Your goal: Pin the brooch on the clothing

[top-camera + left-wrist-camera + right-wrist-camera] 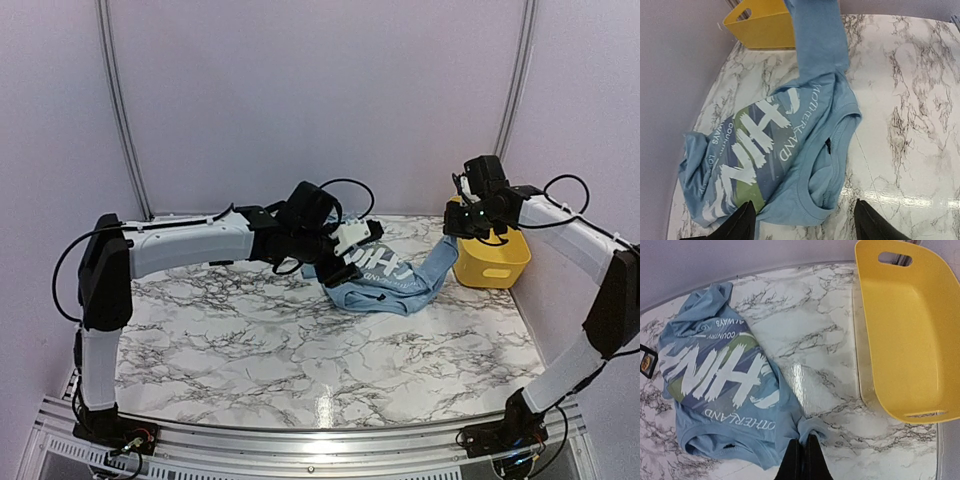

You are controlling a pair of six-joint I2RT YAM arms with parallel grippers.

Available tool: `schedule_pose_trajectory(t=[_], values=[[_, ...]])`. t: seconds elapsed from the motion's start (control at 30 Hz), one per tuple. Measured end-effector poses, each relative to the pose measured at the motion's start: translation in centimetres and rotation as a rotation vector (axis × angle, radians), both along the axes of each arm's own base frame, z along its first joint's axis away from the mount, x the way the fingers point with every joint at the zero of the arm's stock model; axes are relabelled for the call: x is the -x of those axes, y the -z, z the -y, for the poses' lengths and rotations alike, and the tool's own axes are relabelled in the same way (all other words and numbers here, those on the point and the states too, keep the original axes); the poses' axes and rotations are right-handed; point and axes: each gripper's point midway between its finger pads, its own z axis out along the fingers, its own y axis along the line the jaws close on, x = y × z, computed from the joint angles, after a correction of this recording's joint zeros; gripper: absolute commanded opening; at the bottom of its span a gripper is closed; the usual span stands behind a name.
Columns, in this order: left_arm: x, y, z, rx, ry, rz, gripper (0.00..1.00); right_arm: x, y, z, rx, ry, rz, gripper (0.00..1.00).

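Observation:
The light blue T-shirt (pixel 385 285) with white "CHINA" lettering lies bunched on the marble table. It also shows in the left wrist view (pixel 770 150) and the right wrist view (pixel 720 385). My left gripper (pixel 805 231) hovers open just above the collar (pixel 815 200), with its fingers to either side and nothing between them. In the top view it (pixel 352 252) sits over the shirt's left part. My right gripper (pixel 802 457) is shut on a pinch of the shirt's sleeve. In the top view it (pixel 462 228) holds that sleeve (pixel 437 262) lifted off the table. I see no brooch that I can name.
A yellow bin (pixel 492 262) stands at the back right, just beside my right gripper; it looks empty in the right wrist view (pixel 905 340) and shows in the left wrist view (pixel 765 25). A small dark object with a yellowish mark (pixel 646 362) sits just off the shirt's left edge.

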Motion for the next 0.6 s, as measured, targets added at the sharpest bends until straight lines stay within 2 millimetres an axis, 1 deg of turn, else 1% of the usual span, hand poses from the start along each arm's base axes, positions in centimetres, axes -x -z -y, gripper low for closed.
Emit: schedule_pose_trajectory(t=[0.03, 0.1, 0.17, 0.2, 0.23, 0.27, 0.3, 0.33, 0.37, 0.4, 0.43, 0.47, 0.53, 0.57, 0.6], values=[[0.4, 0.7, 0.4, -0.011, 0.028, -0.005, 0.75, -1.2, -0.7, 0.2, -0.005, 0.011, 0.024, 0.00], [0.6, 3.6, 0.9, -0.062, 0.063, -0.030, 0.77, -3.7, -1.9, 0.2, -0.013, 0.021, 0.069, 0.00], [0.1, 7.9, 1.0, -0.135, 0.072, -0.065, 0.78, -5.9, -2.7, 0.0, -0.016, 0.028, 0.105, 0.01], [-0.2, 9.7, 0.9, -0.166, 0.072, -0.081, 0.79, -7.0, -2.9, -0.2, -0.016, 0.031, 0.122, 0.13], [-0.5, 11.9, 0.8, -0.205, 0.071, -0.098, 0.79, -8.1, -2.9, -0.3, -0.013, 0.033, 0.132, 0.31], [-0.8, 13.6, 0.7, -0.233, 0.067, -0.110, 0.79, -9.0, -2.7, -0.4, -0.009, 0.038, 0.139, 0.51], [-1.0, 15.0, 0.5, -0.259, 0.062, -0.118, 0.79, -9.8, -2.4, -0.3, 0.004, 0.045, 0.142, 0.62], [-1.2, 15.7, 0.6, -0.266, 0.057, -0.127, 0.78, -10.7, -2.1, -0.3, 0.016, 0.046, 0.140, 0.66], [-1.8, 15.3, 0.8, -0.263, 0.052, -0.107, 0.74, -11.4, -1.7, -0.3, 0.027, 0.047, 0.135, 0.70], [-2.4, 14.8, 1.0, -0.260, 0.042, -0.087, 0.68, -12.2, -1.2, -0.1, 0.044, 0.050, 0.123, 0.75], [-2.8, 14.2, 1.1, -0.257, 0.036, -0.071, 0.58, -13.0, -0.8, 0.0, 0.062, 0.051, 0.108, 0.89], [-3.1, 13.7, 1.3, -0.251, 0.034, -0.056, 0.45, -13.8, -0.4, 0.2, 0.079, 0.054, 0.097, 0.91], [-3.4, 13.4, 1.4, -0.246, 0.024, -0.044, 0.14, -14.5, 0.4, 0.4, 0.117, 0.051, 0.071, 0.88], [-3.3, 13.5, 1.3, -0.250, 0.027, -0.043, 0.02, -14.3, 0.8, 0.4, 0.136, 0.045, 0.053, 0.85], [-3.2, 13.9, 1.1, -0.258, 0.028, -0.050, 0.00, -13.8, 1.3, 0.4, 0.160, 0.036, 0.028, 0.82]])
